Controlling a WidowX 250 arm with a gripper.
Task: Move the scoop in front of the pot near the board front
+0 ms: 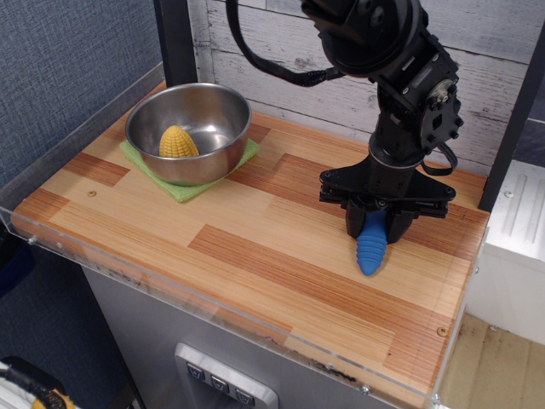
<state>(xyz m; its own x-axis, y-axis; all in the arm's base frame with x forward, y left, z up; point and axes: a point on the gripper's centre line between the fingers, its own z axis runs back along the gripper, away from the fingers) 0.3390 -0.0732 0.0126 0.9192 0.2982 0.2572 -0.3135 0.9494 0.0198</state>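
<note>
The scoop (pixel 372 246) lies on the wooden board (pixel 255 256) at the right, with only its ribbed blue lower part showing. Its top end is hidden under the gripper. My gripper (pixel 380 227) is down at the board, its two black fingers closed against the upper part of the blue scoop. The shiny steel pot (pixel 189 132) stands at the back left on a green cloth, well away from the gripper.
A yellow toy corn (pixel 178 142) sits inside the pot. The green cloth (pixel 183 187) lies under the pot. Clear acrylic edging (pixel 213 294) runs along the board's front and left sides. A white plank wall stands behind.
</note>
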